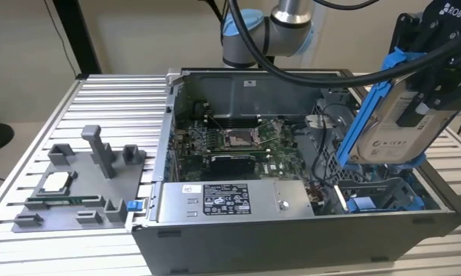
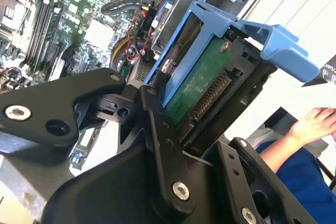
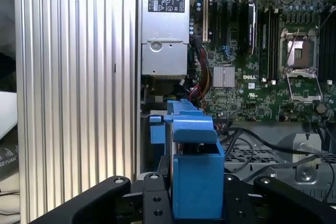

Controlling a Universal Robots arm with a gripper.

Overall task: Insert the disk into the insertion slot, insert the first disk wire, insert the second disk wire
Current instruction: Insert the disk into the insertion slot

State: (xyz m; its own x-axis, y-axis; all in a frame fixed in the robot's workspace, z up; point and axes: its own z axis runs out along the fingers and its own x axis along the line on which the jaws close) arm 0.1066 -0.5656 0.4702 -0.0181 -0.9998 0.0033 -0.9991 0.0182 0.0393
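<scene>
Over the open computer case's three-o'clock side in the exterior view, the gripper is clamped on the tilted disk, held above the insertion slot at four o'clock, so I judge no insertion is done yet.

An open computer case sits on a ribbed metal table. In the exterior view a circuit board lies inside it, a grey metal box at six o'clock of the board, a grey parts tray at nine o'clock of the case.
</scene>
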